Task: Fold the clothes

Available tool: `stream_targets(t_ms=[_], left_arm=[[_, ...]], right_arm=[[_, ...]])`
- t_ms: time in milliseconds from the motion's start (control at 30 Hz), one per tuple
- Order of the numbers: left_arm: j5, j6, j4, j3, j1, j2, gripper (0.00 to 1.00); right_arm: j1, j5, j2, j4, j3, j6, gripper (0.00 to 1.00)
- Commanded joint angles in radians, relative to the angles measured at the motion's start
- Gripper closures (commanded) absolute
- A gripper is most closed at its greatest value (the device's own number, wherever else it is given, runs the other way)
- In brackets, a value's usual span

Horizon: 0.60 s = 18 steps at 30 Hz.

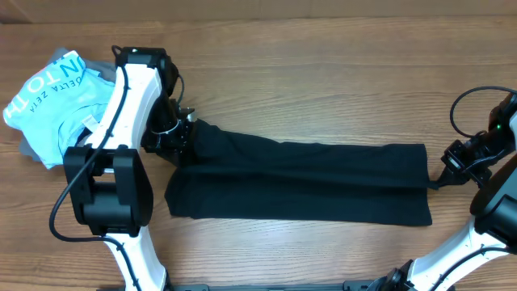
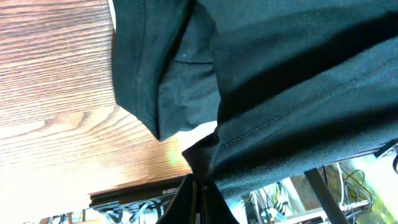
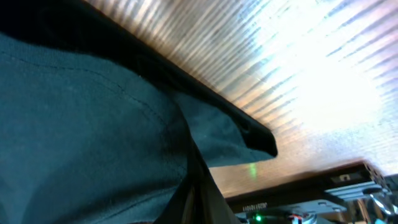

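The clothes, a plain black T-shirt (image 1: 307,182), lie stretched in a long band across the wooden table from left to right. My left gripper (image 1: 184,129) is at the band's left end, shut on a pinch of the fabric and lifting that corner a little. In the left wrist view the black cloth (image 2: 280,74) hangs from my shut left gripper (image 2: 198,190). My right gripper (image 1: 440,179) holds the right end near the middle of its edge. The right wrist view shows the fabric (image 3: 81,124) gathered into the shut right gripper (image 3: 200,193).
A light blue shirt with white lettering (image 1: 52,101) lies crumpled at the far left on a grey garment (image 1: 28,149), just behind the left arm. A black cable (image 1: 468,105) loops by the right arm. The table's front edge (image 3: 298,186) runs close to the right gripper.
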Motion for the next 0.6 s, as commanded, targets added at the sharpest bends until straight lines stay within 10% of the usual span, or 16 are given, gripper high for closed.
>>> stream_targets(t_ms=[0,567], left_arm=[[-0.043,-0.014,-0.003,-0.009,0.009,-0.022,0.96],[-0.043,-0.014,-0.003,-0.009,0.009,-0.022,0.68]], right_arm=[[-0.006,0.043,-0.037,0.002,0.023,0.017,0.95],[-0.006,0.001,-0.037,0.060,0.023,0.008,0.67]])
